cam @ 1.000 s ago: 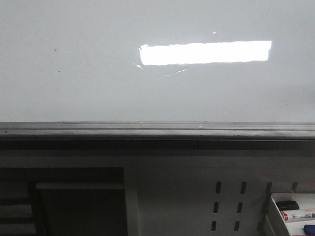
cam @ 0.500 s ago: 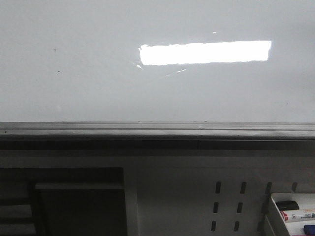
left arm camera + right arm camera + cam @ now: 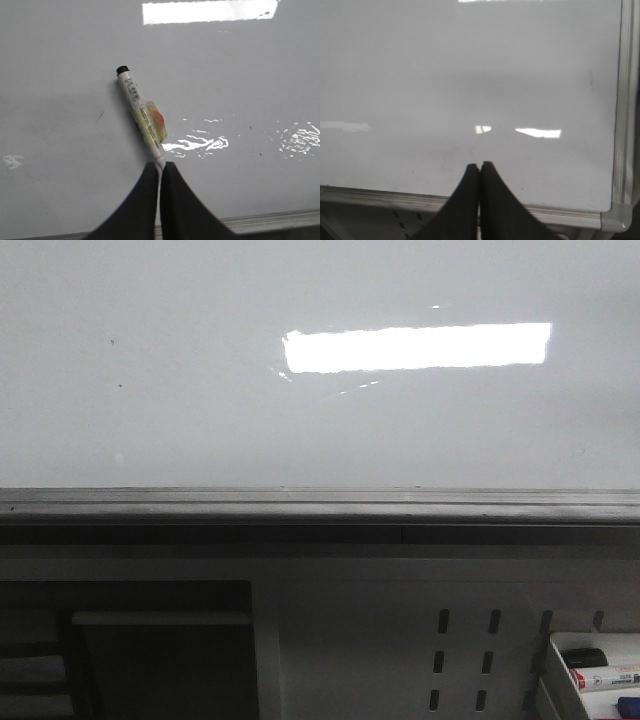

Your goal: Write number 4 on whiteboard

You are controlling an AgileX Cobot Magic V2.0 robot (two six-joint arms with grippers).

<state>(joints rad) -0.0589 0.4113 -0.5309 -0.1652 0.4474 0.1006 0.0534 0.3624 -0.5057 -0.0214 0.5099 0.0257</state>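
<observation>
Pinching the marker point(image 3: 141, 114) by its very end in my left claw point(image 3: 159, 167), w/ my right claw point(image 3: 479, 167) squeezed together on nothing, I think it could wobble or slip on the whiteboard point(image 3: 240, 80), & no 4 is there yet.

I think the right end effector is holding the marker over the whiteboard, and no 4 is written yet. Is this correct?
Not quite. The left end effector holds the marker, as the left wrist view shows; the right end effector is shut on nothing. The rest stands: the whiteboard carries no 4 in any view.
</observation>
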